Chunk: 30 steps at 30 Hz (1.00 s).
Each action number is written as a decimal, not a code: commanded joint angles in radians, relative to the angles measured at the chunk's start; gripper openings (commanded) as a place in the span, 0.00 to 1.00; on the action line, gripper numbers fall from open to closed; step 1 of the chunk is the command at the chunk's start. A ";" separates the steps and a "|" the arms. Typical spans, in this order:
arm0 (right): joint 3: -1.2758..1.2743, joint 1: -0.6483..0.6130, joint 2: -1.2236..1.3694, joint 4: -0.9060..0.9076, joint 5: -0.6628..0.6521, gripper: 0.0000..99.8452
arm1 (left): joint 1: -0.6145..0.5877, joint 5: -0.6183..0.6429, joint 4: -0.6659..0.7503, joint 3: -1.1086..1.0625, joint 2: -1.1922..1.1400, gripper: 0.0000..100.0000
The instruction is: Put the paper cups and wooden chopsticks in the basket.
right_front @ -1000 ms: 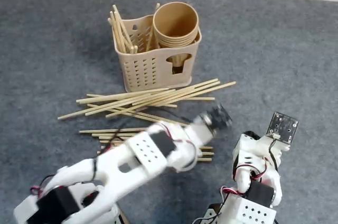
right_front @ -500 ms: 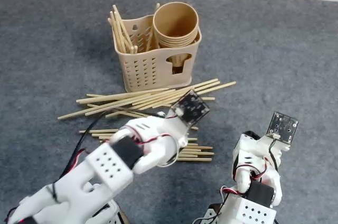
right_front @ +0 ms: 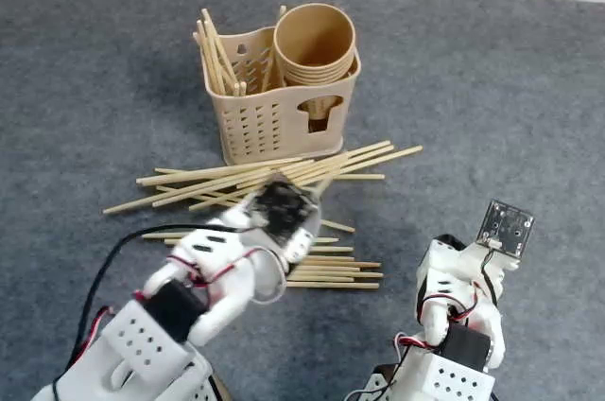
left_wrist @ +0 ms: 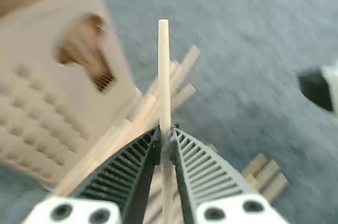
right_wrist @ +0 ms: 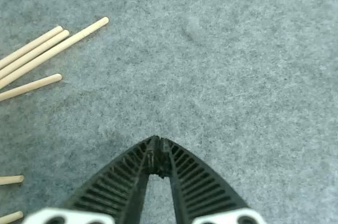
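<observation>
A beige slotted basket (right_front: 274,122) stands at the back of the grey mat, with a stack of brown paper cups (right_front: 315,42) in its right half and several wooden chopsticks (right_front: 216,56) upright in its left half. Many loose chopsticks (right_front: 227,179) lie in front of it, and a smaller pile (right_front: 336,273) lies nearer the arms. My left gripper (left_wrist: 165,134) is shut on one chopstick (left_wrist: 163,76), which points up beside the basket (left_wrist: 37,113). The left arm (right_front: 227,269) hangs over the loose sticks. My right gripper (right_wrist: 157,161) is shut on nothing, low over bare mat.
The right arm (right_front: 458,297) stands at the front right, apart from the sticks. A few chopstick ends (right_wrist: 47,49) lie on the mat some way off the right gripper. Grey mat (right_front: 492,117) spreads to the right of the basket.
The left arm's wrist has swung leftwards over the loose chopsticks, ending in front of the basket. The right arm has not moved.
</observation>
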State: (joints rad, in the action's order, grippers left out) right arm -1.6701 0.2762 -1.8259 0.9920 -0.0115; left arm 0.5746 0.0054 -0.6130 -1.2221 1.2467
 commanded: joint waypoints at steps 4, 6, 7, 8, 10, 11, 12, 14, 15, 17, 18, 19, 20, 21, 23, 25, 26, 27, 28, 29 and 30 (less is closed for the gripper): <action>-0.105 0.010 -0.012 0.002 0.003 0.00 | -0.130 0.003 0.153 -0.038 0.160 0.01; -0.105 0.010 -0.012 0.002 0.003 0.00 | -0.162 0.003 0.212 -0.054 0.199 0.01; -0.105 0.010 -0.012 0.002 0.003 0.00 | -0.180 0.003 0.239 -0.059 0.213 0.01; -0.105 0.010 -0.012 0.002 0.003 0.00 | -0.200 0.003 0.269 -0.059 0.222 0.01; -0.105 0.010 -0.012 0.002 0.003 0.00 | -0.243 0.003 0.333 -0.056 0.234 0.01; -0.105 0.010 -0.012 0.002 0.003 0.00 | -0.265 0.003 0.376 -0.056 0.234 0.01; -0.105 0.010 -0.012 0.002 0.003 0.00 | -0.282 0.003 0.417 -0.054 0.234 0.01; -0.105 0.010 -0.012 0.002 0.003 0.00 | -0.298 0.003 0.474 -0.054 0.234 0.01; -0.105 0.010 -0.012 0.002 0.003 0.00 | -0.303 0.002 0.494 -0.054 0.234 0.01; -0.105 0.010 -0.012 0.002 0.003 0.00 | -0.309 -0.003 0.522 -0.039 0.234 0.01; -0.105 0.010 -0.012 0.002 0.003 0.00 | -0.323 0.000 0.531 -0.025 0.234 0.01; -0.105 0.010 -0.012 0.002 0.003 0.00 | -0.334 0.000 0.539 -0.010 0.234 0.01; -0.105 0.010 -0.012 0.002 0.003 0.00 | -0.341 0.000 0.559 0.010 0.234 0.01; -0.105 0.010 -0.012 0.002 0.003 0.00 | -0.346 0.000 0.585 0.030 0.232 0.01; -0.105 0.010 -0.012 0.002 0.003 0.00 | -0.346 -0.005 0.632 0.068 0.231 0.01; -0.105 0.010 -0.012 0.002 0.003 0.00 | -0.346 -0.005 0.654 0.117 0.222 0.01; -0.105 0.010 -0.012 0.002 0.003 0.00 | -0.346 -0.006 0.658 0.148 0.202 0.01; -0.105 0.010 -0.012 0.002 0.003 0.00 | -0.348 -0.006 0.657 0.183 0.171 0.01; -0.105 0.010 -0.012 0.002 0.003 0.00 | -0.348 -0.006 0.657 0.222 0.133 0.01; -0.105 0.010 -0.012 0.002 0.003 0.00 | -0.348 -0.006 0.657 0.257 0.090 0.01; -0.105 0.010 -0.012 0.002 0.003 0.00 | -0.349 -0.006 0.657 0.292 0.041 0.01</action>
State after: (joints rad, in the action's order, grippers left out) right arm -1.6701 0.2762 -1.8259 0.9920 -0.0115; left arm 0.2371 0.0038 0.0238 -1.0564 1.3970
